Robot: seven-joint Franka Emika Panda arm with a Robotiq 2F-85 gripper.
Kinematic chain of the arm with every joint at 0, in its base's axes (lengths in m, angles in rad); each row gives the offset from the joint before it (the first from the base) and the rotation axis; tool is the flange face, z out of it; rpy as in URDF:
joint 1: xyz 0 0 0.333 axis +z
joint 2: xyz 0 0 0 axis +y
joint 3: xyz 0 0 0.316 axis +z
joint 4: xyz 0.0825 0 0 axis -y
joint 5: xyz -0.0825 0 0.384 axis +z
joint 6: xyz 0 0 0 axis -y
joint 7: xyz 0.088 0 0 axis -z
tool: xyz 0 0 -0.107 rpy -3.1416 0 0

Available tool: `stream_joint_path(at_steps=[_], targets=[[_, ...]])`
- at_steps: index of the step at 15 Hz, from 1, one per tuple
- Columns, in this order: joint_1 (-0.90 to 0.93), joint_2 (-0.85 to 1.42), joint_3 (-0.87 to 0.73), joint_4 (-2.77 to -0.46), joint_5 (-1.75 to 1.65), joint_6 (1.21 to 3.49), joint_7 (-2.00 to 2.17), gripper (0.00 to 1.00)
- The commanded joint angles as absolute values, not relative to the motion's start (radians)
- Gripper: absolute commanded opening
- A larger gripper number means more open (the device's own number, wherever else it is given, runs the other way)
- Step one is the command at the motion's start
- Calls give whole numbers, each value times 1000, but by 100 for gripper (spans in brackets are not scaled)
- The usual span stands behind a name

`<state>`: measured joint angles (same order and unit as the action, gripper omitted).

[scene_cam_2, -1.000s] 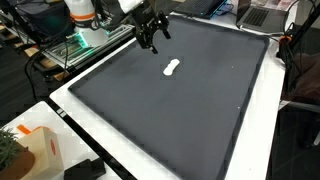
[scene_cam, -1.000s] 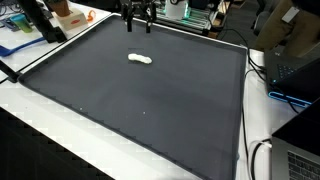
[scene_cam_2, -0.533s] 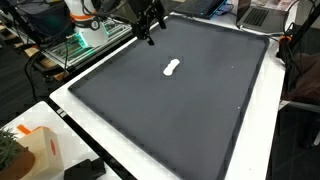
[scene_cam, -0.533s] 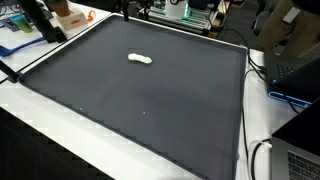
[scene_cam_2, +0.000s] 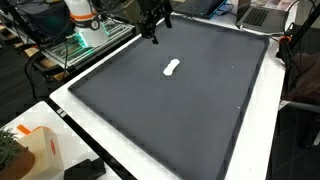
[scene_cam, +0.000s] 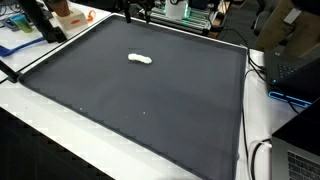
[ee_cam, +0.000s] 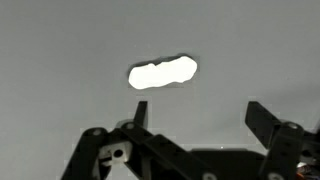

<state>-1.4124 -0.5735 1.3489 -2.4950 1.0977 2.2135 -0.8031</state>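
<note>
End effector (ee_cam: 197, 110): mine, fingers spread wide, nothing between them, hanging above the mat.

White lump (ee_cam: 163, 73): the wrist view shows it ahead of my fingertips, apart from them and glaring white, with no surface detail. It lies on the black mat (scene_cam: 150, 100) in both exterior views, near the far edge (scene_cam: 140, 59) (scene_cam_2: 172, 68). I cannot tell what it is made of.

One exterior view crops my end effector (scene_cam: 135, 10) at the top edge; the other does too.

White worktop (scene_cam: 50, 130): borders the mat.
</note>
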Motion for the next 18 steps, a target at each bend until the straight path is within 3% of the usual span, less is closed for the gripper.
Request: stream_joint_path(at_steps=[1, 6, 7, 11, 17, 18], targets=[[-1336, -416, 1301, -2511, 981, 2335, -737, 100], [-1211, -334, 1222, -2500, 715, 2536, -377, 100], [-1306, -446, 1309, -2472, 795, 2463, -396, 100], [-1379, -459, 1384, -2415, 700, 2446, -223, 100], [-1334, -260, 1364, -2351, 166, 2382, 160, 100], [-1410, -317, 1440, -2330, 240, 2341, 123, 100]])
